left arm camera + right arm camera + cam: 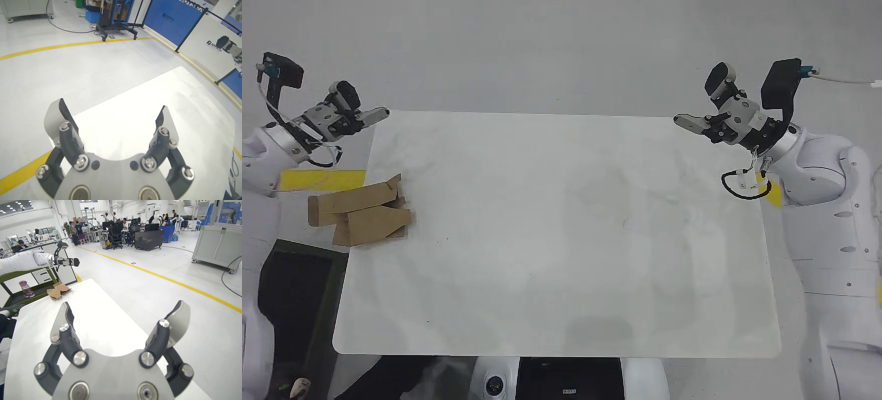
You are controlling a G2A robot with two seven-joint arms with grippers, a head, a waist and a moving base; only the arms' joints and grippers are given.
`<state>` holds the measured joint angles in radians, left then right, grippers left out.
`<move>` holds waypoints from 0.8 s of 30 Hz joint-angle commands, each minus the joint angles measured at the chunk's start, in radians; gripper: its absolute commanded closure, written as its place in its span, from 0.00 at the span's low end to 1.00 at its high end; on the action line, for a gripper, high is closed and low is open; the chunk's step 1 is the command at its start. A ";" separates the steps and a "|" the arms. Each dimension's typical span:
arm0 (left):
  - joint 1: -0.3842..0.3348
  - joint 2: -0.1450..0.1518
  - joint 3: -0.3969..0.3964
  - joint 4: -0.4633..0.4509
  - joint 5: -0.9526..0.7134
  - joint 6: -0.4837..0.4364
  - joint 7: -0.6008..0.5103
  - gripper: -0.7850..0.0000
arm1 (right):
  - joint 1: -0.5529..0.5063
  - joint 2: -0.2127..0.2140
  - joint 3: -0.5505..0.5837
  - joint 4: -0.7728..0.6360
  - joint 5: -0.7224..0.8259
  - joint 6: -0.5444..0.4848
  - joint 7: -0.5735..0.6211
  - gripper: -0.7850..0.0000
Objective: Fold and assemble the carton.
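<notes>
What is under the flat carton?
The carton rests partly on the table, at its edge; the rest sticks out past that edge. Anything directly beneath the cardboard is covered and cannot be seen.

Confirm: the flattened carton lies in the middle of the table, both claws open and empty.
Not the middle: the top view shows the carton at the table's edge near the left claw; it and the right claw are open and empty.

table (562, 250) — white | carton (360, 212) — brown, overhanging left edge
</notes>
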<state>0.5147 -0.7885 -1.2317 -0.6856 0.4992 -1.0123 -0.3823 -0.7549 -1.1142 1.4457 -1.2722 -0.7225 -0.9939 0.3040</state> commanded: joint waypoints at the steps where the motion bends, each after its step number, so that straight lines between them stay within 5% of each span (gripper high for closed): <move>1: -0.016 0.001 0.003 0.055 -0.029 0.000 -0.033 0.00 | 0.000 0.000 0.000 0.000 0.000 0.000 0.000 0.00; 12: -0.079 0.019 0.013 0.293 -0.074 0.000 -0.149 0.00 | 0.000 0.000 0.000 0.000 0.000 0.000 0.000 0.00; 24: -0.074 0.056 0.015 0.415 -0.064 0.000 -0.176 0.00 | 0.000 0.000 0.000 0.000 0.000 0.000 0.000 0.00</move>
<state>0.4420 -0.7351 -1.2168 -0.2822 0.4312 -1.0123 -0.5607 -0.7549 -1.1142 1.4457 -1.2722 -0.7225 -0.9939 0.3040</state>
